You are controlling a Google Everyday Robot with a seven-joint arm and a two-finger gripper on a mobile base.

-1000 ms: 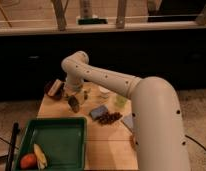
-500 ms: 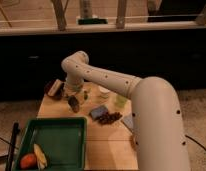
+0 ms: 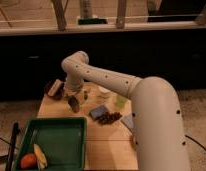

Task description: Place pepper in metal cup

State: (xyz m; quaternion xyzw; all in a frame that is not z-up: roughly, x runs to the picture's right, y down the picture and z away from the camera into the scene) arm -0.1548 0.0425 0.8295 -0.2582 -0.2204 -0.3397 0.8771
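My gripper (image 3: 73,103) hangs low over the back left part of the wooden table (image 3: 108,145), at the end of the white arm (image 3: 103,80). A dark, dull-shiny round thing (image 3: 55,89), which looks like the metal cup, sits at the table's back left corner, just left of the gripper. A small dark green thing (image 3: 86,94), possibly the pepper, is just right of the gripper. I cannot tell whether the gripper holds anything.
A small white cup (image 3: 103,91) and a pale green cup (image 3: 120,100) stand behind the table's middle. A blue packet (image 3: 98,111) and a dark brown heap (image 3: 110,118) lie there. A green tray (image 3: 56,137) at the front left holds an orange (image 3: 27,160) and a yellow fruit (image 3: 40,156).
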